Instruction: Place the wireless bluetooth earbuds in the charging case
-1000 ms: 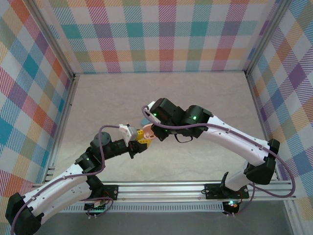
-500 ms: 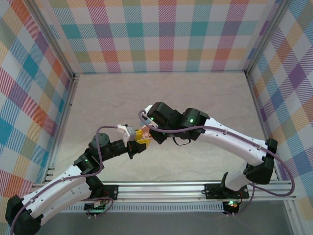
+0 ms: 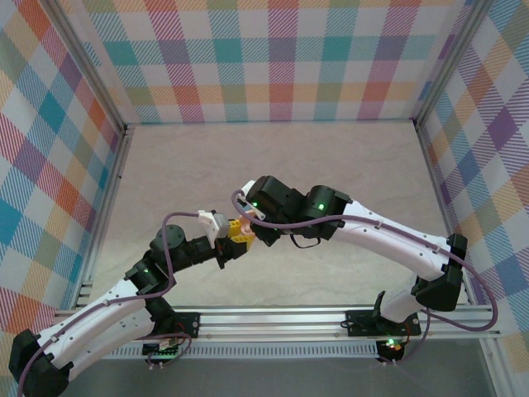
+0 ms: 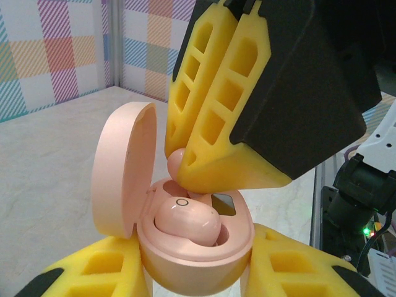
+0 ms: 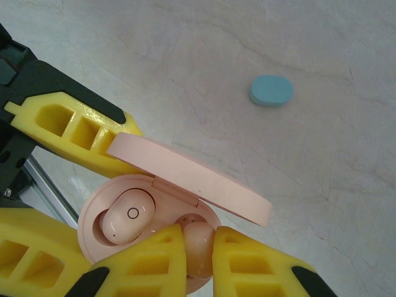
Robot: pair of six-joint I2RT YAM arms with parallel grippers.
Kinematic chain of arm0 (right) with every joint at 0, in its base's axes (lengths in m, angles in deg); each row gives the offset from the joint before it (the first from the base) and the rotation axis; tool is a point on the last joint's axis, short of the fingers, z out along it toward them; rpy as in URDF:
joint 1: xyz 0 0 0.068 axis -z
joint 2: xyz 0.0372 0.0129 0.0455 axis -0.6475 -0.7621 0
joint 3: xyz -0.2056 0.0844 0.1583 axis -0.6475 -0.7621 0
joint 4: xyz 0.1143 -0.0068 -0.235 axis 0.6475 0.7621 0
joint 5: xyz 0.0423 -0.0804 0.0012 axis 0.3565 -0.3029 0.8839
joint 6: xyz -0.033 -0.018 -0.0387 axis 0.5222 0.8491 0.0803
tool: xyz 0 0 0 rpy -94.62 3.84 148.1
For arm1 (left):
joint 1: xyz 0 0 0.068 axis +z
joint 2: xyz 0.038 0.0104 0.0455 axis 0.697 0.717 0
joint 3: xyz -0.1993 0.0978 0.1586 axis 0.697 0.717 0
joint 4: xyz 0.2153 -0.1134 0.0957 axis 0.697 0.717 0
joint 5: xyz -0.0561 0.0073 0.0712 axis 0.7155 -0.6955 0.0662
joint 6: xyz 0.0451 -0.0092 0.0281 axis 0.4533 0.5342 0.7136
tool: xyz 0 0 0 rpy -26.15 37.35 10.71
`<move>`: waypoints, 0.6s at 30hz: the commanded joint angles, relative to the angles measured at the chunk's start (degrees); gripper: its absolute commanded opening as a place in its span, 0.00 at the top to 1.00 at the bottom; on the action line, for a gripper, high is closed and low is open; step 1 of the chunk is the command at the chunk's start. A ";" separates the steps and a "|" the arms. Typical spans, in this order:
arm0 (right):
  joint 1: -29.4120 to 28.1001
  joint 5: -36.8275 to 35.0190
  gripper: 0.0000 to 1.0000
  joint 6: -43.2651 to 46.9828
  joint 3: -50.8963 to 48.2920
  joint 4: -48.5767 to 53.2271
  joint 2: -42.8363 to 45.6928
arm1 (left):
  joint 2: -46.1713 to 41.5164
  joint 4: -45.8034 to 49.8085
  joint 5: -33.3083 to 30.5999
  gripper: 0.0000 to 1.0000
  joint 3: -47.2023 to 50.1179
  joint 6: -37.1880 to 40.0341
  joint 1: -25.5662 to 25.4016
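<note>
With your left gripper (image 4: 197, 281) clamped around the open pink charging case (image 4: 238, 236) and your right gripper (image 5: 198, 253) pinching the second pink earbud (image 5: 198, 242) just over the empty well (image 4: 223, 203) beside the seated earbud (image 4: 185, 221), lower straight, press gently, then release.

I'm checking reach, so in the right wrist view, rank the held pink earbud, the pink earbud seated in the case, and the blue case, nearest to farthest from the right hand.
1. Held pink earbud: pinched between the right hand fingers.
2. Seated pink earbud: in the open pink case, just to the left.
3. Blue case: on the table, far upper right.
</note>
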 commanded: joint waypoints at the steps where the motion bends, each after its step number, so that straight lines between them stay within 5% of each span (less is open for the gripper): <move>1: -0.83 2.93 0.83 -0.89 -0.75 0.11 0.15 | -0.08 -5.23 -0.62 0.81 0.13 -0.64 -0.49; 18: -0.83 6.32 0.75 -5.82 0.46 0.27 2.40 | -0.19 -5.40 -0.26 0.81 -0.37 -1.15 -0.46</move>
